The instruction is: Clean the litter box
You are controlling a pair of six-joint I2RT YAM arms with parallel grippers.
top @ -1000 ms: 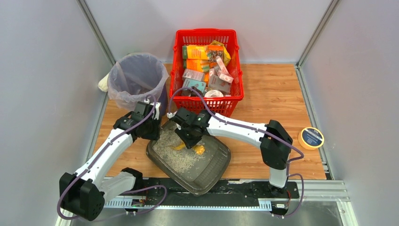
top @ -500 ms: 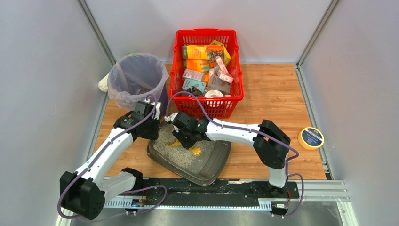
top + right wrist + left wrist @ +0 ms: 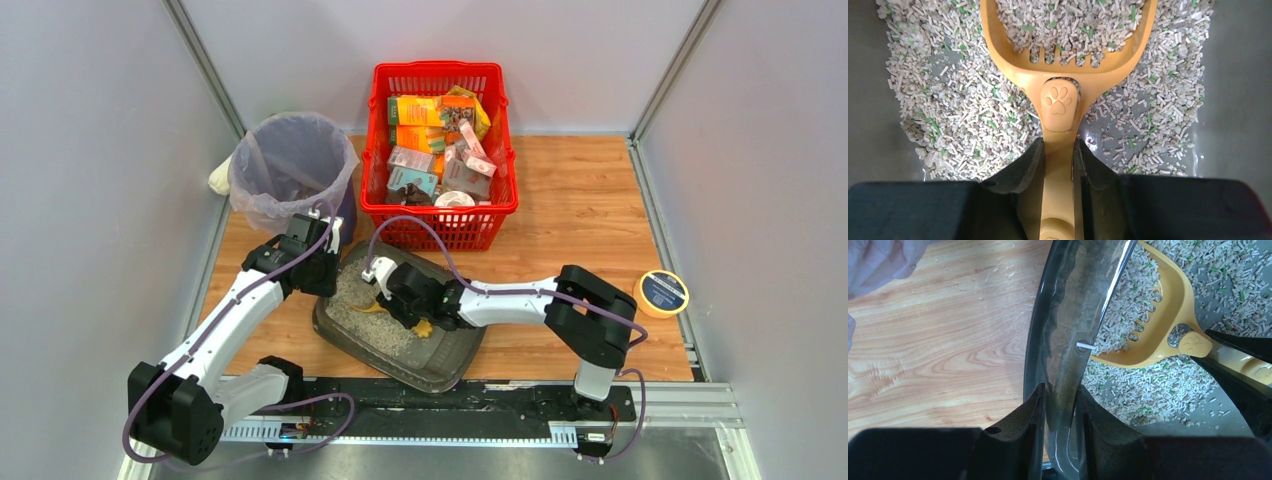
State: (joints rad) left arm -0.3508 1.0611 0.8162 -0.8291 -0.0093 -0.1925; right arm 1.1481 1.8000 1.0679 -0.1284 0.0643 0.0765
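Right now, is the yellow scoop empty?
No, the scoop holds a heap of litter pellets in its bowl.

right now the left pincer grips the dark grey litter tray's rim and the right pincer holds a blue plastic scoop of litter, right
The plastic scoop is yellow, not blue; the right wrist view shows it. The left pincer grips the rim of the dark grey translucent litter tray, and the right pincer holds the loaded scoop.
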